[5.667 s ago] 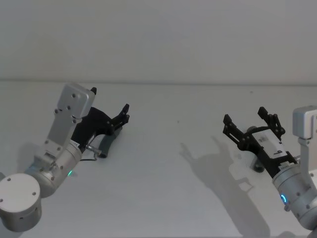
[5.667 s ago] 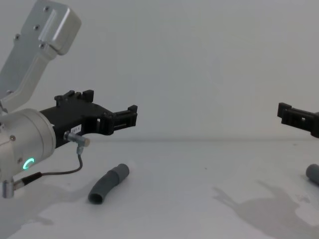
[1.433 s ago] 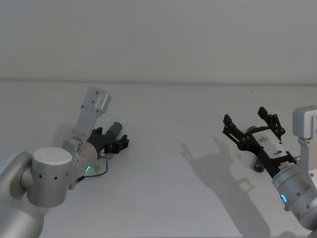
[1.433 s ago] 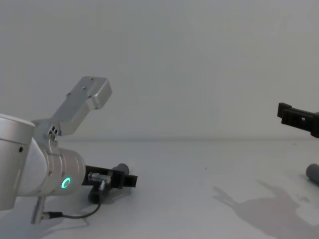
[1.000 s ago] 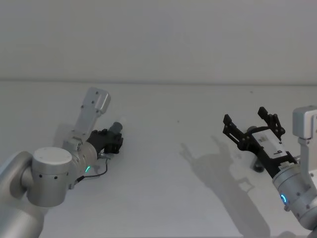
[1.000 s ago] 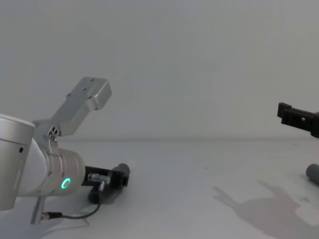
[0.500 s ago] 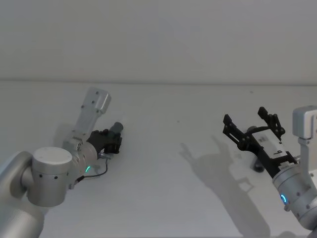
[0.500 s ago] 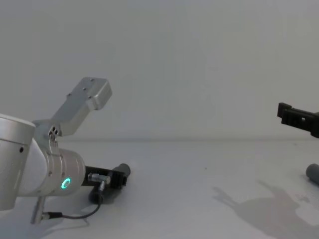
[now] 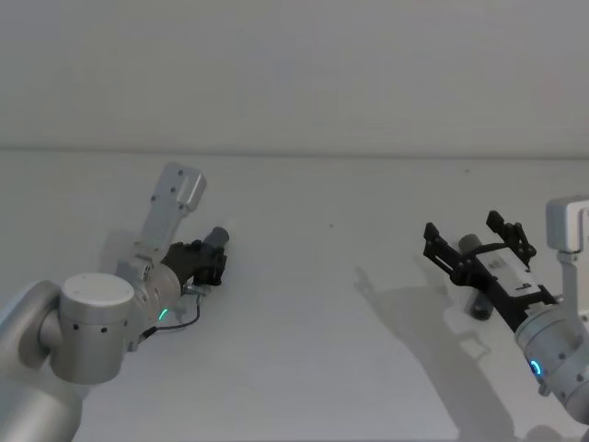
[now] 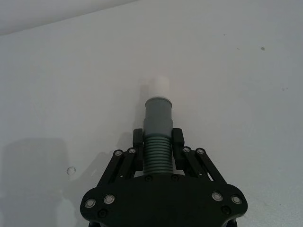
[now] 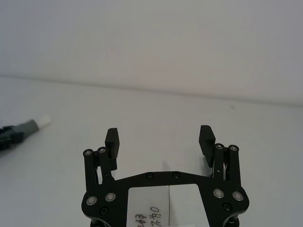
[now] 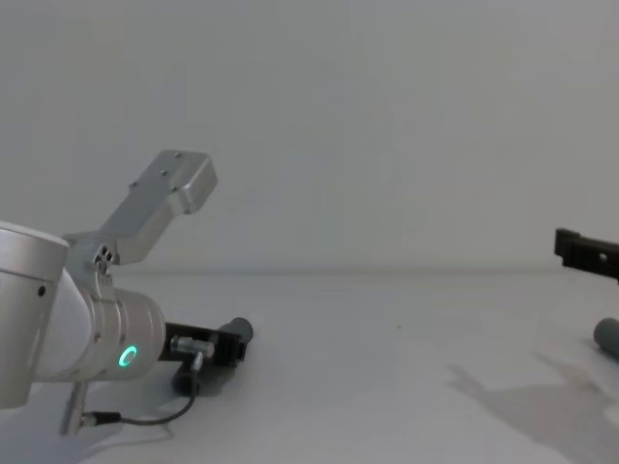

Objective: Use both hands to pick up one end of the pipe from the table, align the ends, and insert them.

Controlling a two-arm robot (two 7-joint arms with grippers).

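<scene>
My left gripper (image 10: pixel 157 145) is shut on the ribbed body of one dark-grey pipe piece (image 10: pixel 157 120), low at the left of the white table (image 9: pixel 304 304). The grey cuff and its white tip (image 10: pixel 161 85) stick out past the fingers. The head view shows this gripper (image 9: pixel 208 261) with the cuff (image 9: pixel 219 238) pointing away from me. My right gripper (image 9: pixel 479 241) hangs open over the table's right side, with nothing between its fingers (image 11: pixel 112 139). Below it lies the other pipe piece (image 9: pixel 479 307), mostly hidden; its grey end (image 12: pixel 607 335) shows at the chest view's right edge.
A thin black cable (image 12: pixel 145 418) with a metal plug (image 12: pixel 189 343) loops from my left wrist beside the held piece. The pale wall (image 9: pixel 294 74) rises behind the table's far edge. Bare table lies between the two arms.
My left gripper has closed on the pipe piece and stays there. In the last half second my right gripper shifted right and a little lower, still open.
</scene>
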